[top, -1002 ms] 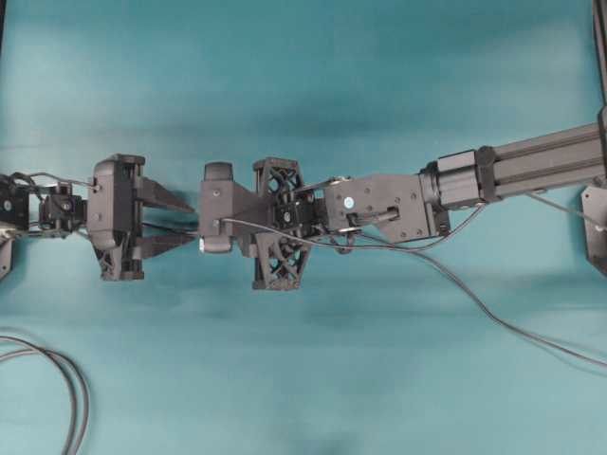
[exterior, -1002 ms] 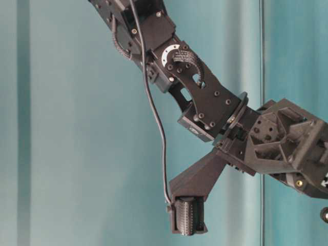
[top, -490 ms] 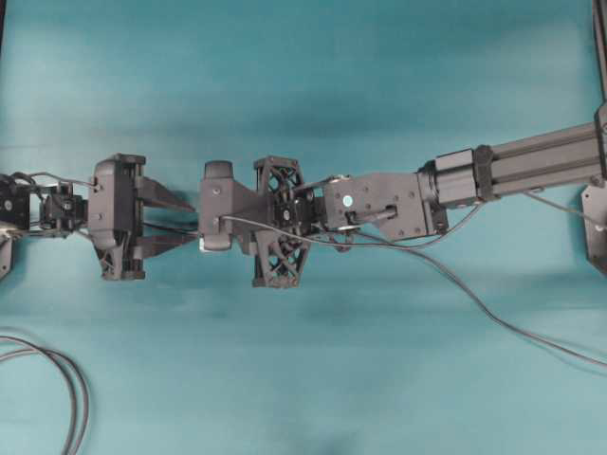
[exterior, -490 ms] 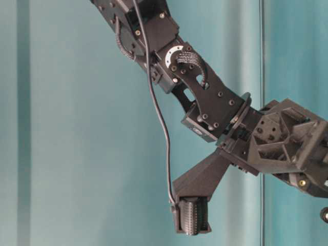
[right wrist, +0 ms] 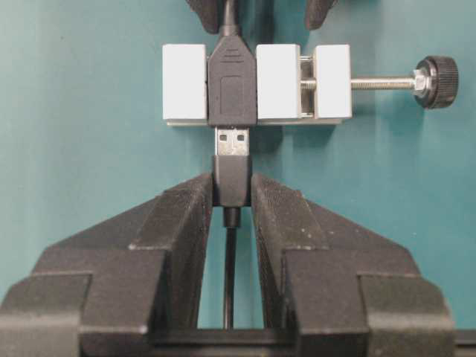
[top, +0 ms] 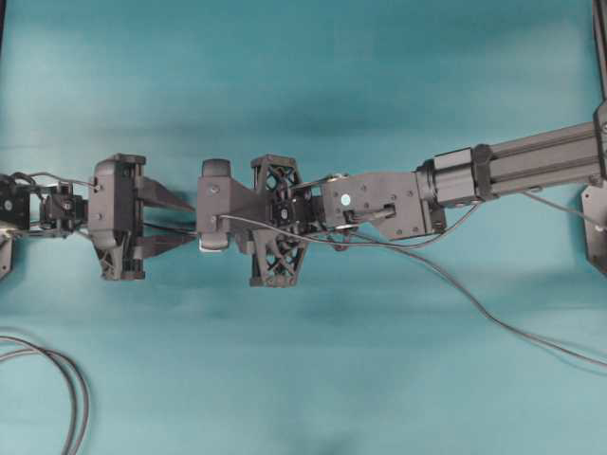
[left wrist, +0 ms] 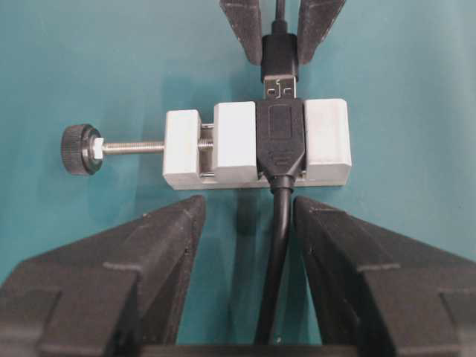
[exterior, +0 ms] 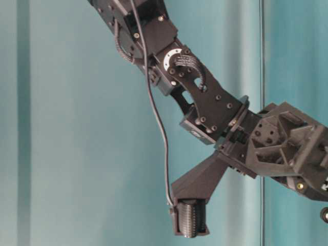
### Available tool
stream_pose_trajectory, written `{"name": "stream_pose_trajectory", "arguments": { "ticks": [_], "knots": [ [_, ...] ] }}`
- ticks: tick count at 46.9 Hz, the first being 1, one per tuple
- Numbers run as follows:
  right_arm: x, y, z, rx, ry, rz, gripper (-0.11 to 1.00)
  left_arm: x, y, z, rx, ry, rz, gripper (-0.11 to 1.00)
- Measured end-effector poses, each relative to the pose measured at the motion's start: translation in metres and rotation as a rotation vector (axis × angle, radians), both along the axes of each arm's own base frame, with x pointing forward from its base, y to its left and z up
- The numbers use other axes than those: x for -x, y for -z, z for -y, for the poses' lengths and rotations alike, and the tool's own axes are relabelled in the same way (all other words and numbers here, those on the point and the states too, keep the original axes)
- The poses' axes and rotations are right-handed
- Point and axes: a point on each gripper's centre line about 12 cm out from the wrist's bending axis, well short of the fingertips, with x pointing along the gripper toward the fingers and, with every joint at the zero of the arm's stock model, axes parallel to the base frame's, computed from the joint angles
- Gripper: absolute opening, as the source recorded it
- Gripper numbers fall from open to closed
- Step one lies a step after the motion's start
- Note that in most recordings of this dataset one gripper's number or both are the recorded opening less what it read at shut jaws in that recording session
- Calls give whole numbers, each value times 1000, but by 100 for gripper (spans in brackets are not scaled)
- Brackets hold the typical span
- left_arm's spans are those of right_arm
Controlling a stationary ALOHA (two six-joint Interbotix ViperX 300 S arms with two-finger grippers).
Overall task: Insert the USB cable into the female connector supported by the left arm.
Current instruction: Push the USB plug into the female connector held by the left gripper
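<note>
Loose cables point(top: 66, 379): two dark loops lying on the teal counter point(top: 303, 85) at the lower left corner of the overhead view.
Left arm point(top: 57, 209): comes in from the left edge of the overhead view, level with the right arm.
Left claw point(top: 175, 223): fingers point(left wrist: 149, 253) spread, one on each side of the dark cable that leaves the connector; the wrist view shows a gap between each fingertip and that cable, so it stands released, with the tips just behind the white block; whether they touch the block I cannot tell.
Connector point(left wrist: 256, 145): white block on the counter between the two claws; a dark socket body is clamped in one slot, and a threaded pin with a black knob point(left wrist: 80, 149) sticks out sideways.
USB cable point(right wrist: 232, 178): dark plug with its silver tip pointing straight at the socket mouth; the tip is at the opening but most of the metal remains visible.
Right claw point(right wrist: 232, 195): clenched on the dark body of the plug, one finger on each side.
Right arm point(top: 512, 171): reaches in from the right edge of the overhead view, with thin cables trailing across the counter below it.
</note>
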Motion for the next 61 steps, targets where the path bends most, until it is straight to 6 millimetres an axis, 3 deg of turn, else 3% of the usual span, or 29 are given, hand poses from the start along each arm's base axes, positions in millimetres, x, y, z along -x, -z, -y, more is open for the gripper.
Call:
{"name": "stream_pose_trajectory", "arguments": {
  "ticks": [61],
  "knots": [
    [-10,-1,4,13,-12,25,19,-11,-4,1,-2,8,26,59]
  ]
}}
